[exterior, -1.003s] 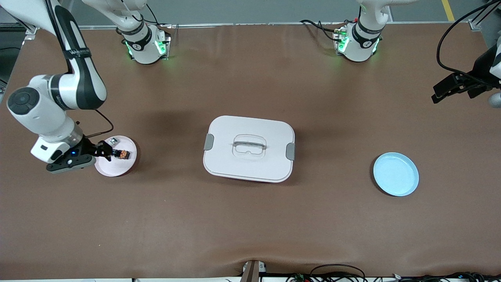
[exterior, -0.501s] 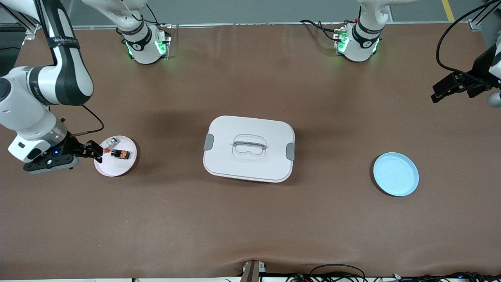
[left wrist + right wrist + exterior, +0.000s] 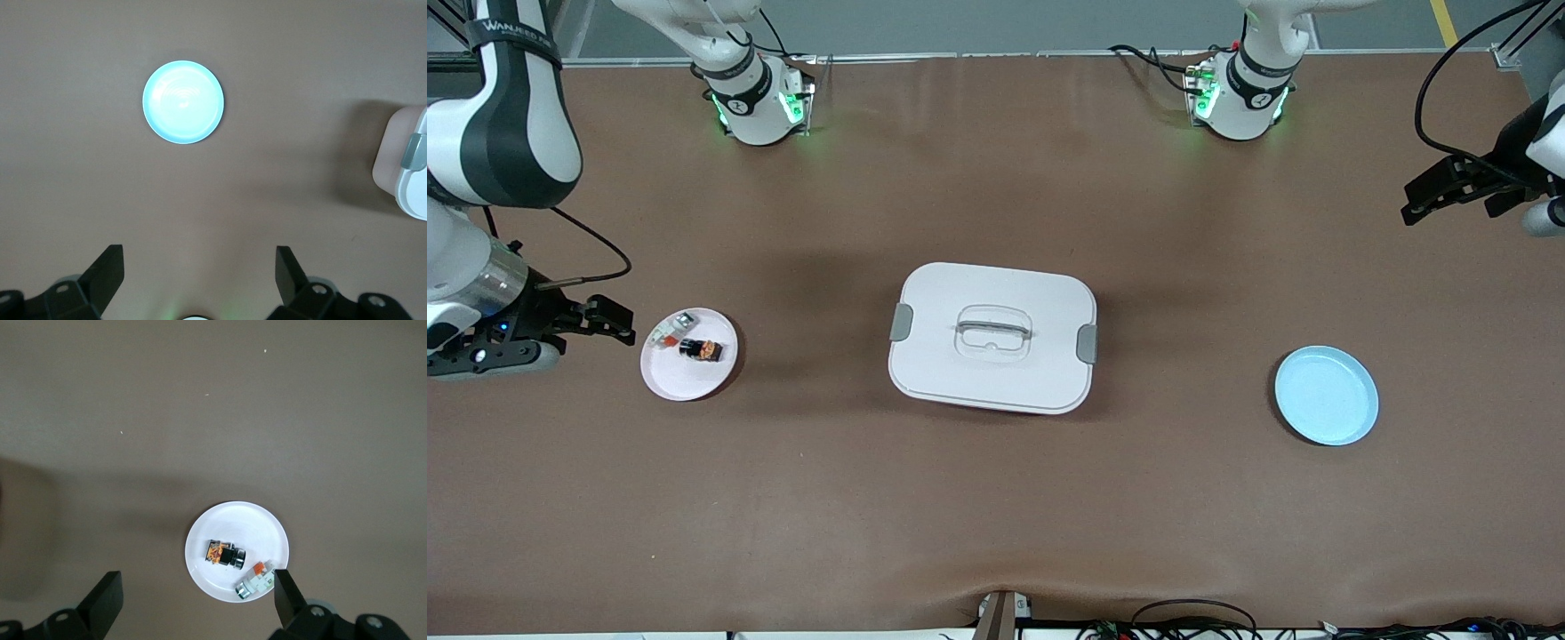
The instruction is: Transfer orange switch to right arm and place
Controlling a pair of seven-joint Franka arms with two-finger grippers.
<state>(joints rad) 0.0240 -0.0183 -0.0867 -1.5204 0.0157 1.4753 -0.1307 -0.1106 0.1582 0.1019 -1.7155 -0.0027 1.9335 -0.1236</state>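
The orange switch (image 3: 700,348), a tiny black box with orange markings, lies on the small pink plate (image 3: 680,380) beside a whitish-grey component (image 3: 667,333). My right gripper (image 3: 615,322) is open and empty, high above the table over the plate's area. In the right wrist view the switch (image 3: 223,554), the grey component (image 3: 257,579) and the plate (image 3: 233,520) show below the open gripper (image 3: 197,577). My left gripper (image 3: 1408,206) is open and empty, up over the left arm's end of the table; its wrist view shows it (image 3: 199,250) above bare table.
A white lidded box (image 3: 992,338) with a handle sits mid-table and shows in the left wrist view (image 3: 407,167). A light-blue plate (image 3: 1326,396) lies toward the left arm's end, also in the left wrist view (image 3: 183,101).
My right gripper has risen almost straight up, leaving the orange switch on the pink plate. The left arm has barely shifted.
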